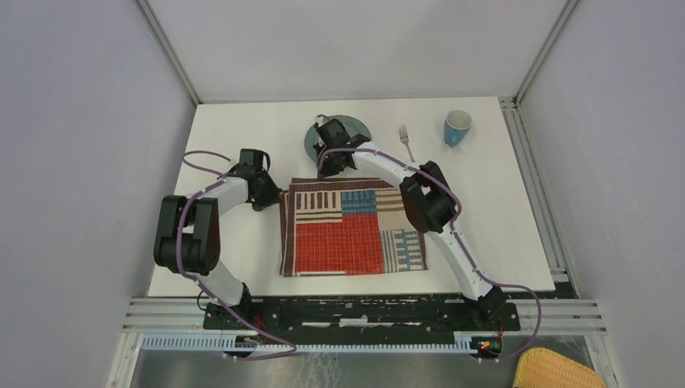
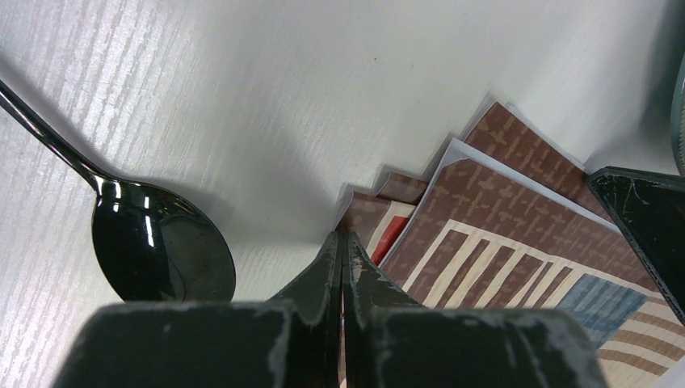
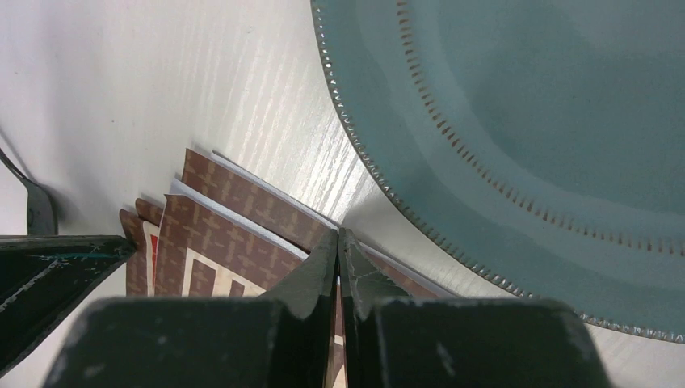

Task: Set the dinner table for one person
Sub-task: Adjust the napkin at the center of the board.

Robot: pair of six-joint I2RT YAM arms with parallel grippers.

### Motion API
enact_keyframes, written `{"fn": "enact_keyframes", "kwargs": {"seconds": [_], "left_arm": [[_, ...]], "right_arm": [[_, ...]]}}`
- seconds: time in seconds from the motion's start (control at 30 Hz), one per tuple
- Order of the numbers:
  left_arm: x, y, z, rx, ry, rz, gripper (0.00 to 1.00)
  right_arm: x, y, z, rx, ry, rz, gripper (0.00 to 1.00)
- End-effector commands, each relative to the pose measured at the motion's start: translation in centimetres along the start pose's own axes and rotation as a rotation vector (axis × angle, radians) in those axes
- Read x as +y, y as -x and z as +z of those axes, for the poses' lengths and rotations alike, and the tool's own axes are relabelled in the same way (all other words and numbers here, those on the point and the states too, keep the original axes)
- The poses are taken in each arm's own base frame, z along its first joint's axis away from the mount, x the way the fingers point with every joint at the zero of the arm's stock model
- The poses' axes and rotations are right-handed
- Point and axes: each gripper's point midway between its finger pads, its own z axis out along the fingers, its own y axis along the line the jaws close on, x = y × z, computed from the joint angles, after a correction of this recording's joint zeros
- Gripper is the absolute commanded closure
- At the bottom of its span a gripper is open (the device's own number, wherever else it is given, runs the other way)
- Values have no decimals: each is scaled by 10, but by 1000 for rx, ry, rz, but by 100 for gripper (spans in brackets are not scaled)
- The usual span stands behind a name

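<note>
A striped mat [image 1: 351, 234] lies near the front of the white desk [image 1: 501, 202]. Left fingers [image 2: 343, 238] and right fingers [image 3: 337, 234] are both clenched on the mat's far edge. Beyond sit a plate [image 1: 359, 129], fork [image 1: 406, 141] and cup [image 1: 457, 128].

Lit brightly and evenly from above in the top view, faint shadows under the arms [image 1: 222, 194] on the dinner table [image 1: 242, 129]. Noted streaky sheen across it in both wrist views, sharp highlights in the spoon [image 2: 161, 250] bowl, thin shadows between placemat [image 2: 501, 234] folds. Found focus soft at the near edge, crisp on the plate [image 3: 525, 121] rim.
</note>
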Motion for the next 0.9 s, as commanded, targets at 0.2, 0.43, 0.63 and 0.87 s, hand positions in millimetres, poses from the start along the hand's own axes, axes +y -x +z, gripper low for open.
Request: {"fn": "enact_keyframes", "kwargs": {"seconds": [0.2,0.43,0.63,0.87], "left_arm": [[-2,9,-1,-30,5,3,98],[0,7,-1,-23,8,6,98],[-1,7,-1,-16,7,6,98],[-3,5,3,-3,6,2,98]], "right_arm": [[16,27,-9,-74,30,-32,96],[9,23,2,-64,7,-49,97],[11,12,12,-28,27,-26,97],[22,-4,5,9,61,-23,98]]}}
